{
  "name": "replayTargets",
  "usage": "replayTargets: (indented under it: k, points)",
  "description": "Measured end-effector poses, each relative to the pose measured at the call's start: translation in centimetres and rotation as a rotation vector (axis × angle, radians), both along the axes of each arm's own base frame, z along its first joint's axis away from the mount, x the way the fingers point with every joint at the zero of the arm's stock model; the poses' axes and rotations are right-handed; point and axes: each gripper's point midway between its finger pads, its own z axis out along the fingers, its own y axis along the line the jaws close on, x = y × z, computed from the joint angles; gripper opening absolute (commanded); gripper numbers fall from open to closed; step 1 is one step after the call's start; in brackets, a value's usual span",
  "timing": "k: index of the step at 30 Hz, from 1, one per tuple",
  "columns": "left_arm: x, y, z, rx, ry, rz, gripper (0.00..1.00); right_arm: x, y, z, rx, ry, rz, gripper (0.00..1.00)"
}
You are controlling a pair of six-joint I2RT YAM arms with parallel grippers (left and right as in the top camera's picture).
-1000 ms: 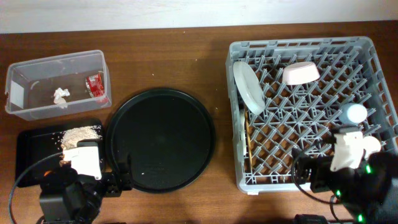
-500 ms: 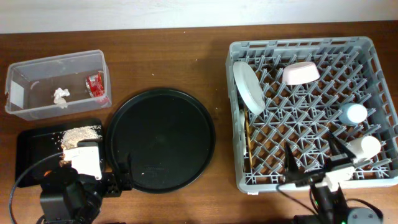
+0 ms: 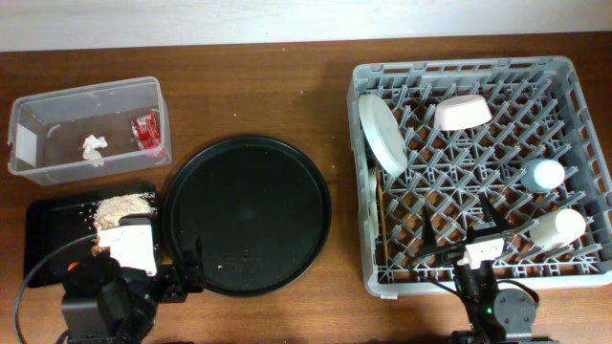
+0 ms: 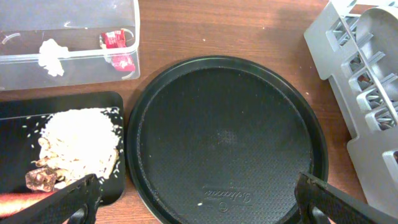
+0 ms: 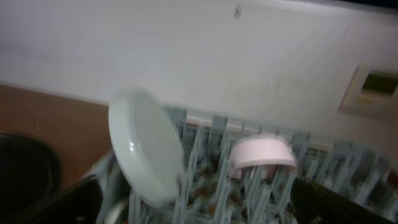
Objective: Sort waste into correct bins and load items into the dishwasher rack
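The grey dishwasher rack (image 3: 574, 96) holds a pale grey plate (image 3: 382, 134), a pink bowl (image 3: 463, 112), a small blue cup (image 3: 545, 174), a cream cup (image 3: 557, 227), a white fork (image 3: 371, 179) and chopsticks (image 3: 382, 218). My right gripper (image 3: 462, 231) is open and empty over the rack's front edge. Its wrist view shows the plate (image 5: 146, 149) and bowl (image 5: 261, 154). The clear tub (image 3: 57, 105) holds the tissue (image 3: 93, 146) and red wrapper (image 3: 145, 131). The flat black tray (image 3: 48, 234) holds beige scraps (image 4: 78, 143), a brown bit (image 4: 40, 180) and a carrot (image 4: 18, 203). My left gripper (image 4: 199, 205) is open and empty.
A big round black tray (image 3: 249, 215) lies between the bins and the rack, holding only a tiny white crumb (image 4: 200, 203). Both arm bases sit at the table's front edge. A white wall runs behind the table.
My right arm has moved off the cream cup, come down lower and shifted left; the cup now lies uncovered in the rack. The left arm has not moved.
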Motion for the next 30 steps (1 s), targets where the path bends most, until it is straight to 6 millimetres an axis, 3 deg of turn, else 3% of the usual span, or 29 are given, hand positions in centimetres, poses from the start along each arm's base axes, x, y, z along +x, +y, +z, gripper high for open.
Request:
replayTargets:
  k: [6, 10, 30]
  points:
    - [0.0, 0.0, 0.0, 0.0, 0.0, -0.001, 0.99, 0.2, -1.4, -3.0, 0.065, 0.124, -0.085, 0.98]
    - [0.0, 0.0, 0.0, 0.0, 0.0, -0.001, 0.99, 0.2, -2.5, -3.2, 0.134, 0.136, -0.146, 0.99]
    - [0.0, 0.0, 0.0, 0.0, 0.0, 0.0, 0.99, 0.2, -2.6, -3.2, 0.166, 0.138, -0.154, 0.99]
